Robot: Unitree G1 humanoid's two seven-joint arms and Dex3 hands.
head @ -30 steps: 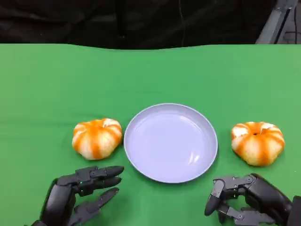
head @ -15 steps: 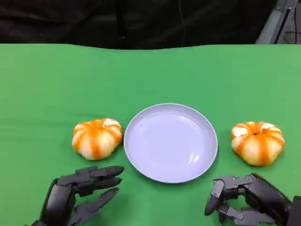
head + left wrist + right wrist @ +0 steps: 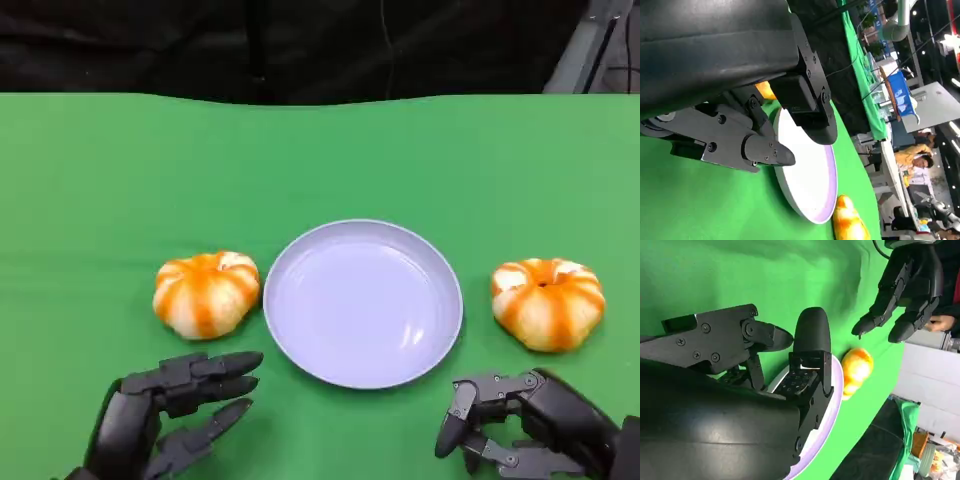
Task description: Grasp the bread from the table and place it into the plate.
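Two bread rolls on the green table (image 3: 320,150), one on each side of the plate (image 3: 305,345). Left bread roll (image 3: 206,293) at left of centre in the head view, just beside the plate's left rim, apart from it by a thin strip of green. Right bread roll (image 3: 547,303) at the right of the frame, near the plate's right rim but with a wider gap. Both orange and white, ridged like small pumpkins, resting flat on the cloth. Plate pale lilac, round, shallow, in the middle of the frame, holding nothing.

Left hand (image 3: 165,415) at the lower left of the head view, directly below the left bread roll, well short of it, touching nothing. Fingers (image 3: 215,372) stretched out and spread, pointing toward the plate's lower rim; released, holding nothing. Same hand seen in the left wrist view (image 3: 735,100), fingers reaching over the plate (image 3: 810,195), with one roll (image 3: 850,222) at the lower edge beyond the plate.

Right hand (image 3: 525,425) at the lower right of the head view, below the right bread roll and slightly left of it, not touching. Fingers (image 3: 460,410) bent downward but apart, nothing between them; loose, ungrasping. Right wrist view: right hand (image 3: 765,370) across the plate (image 3: 832,410), left roll (image 3: 856,369) beyond, left hand (image 3: 905,290) at upper right.
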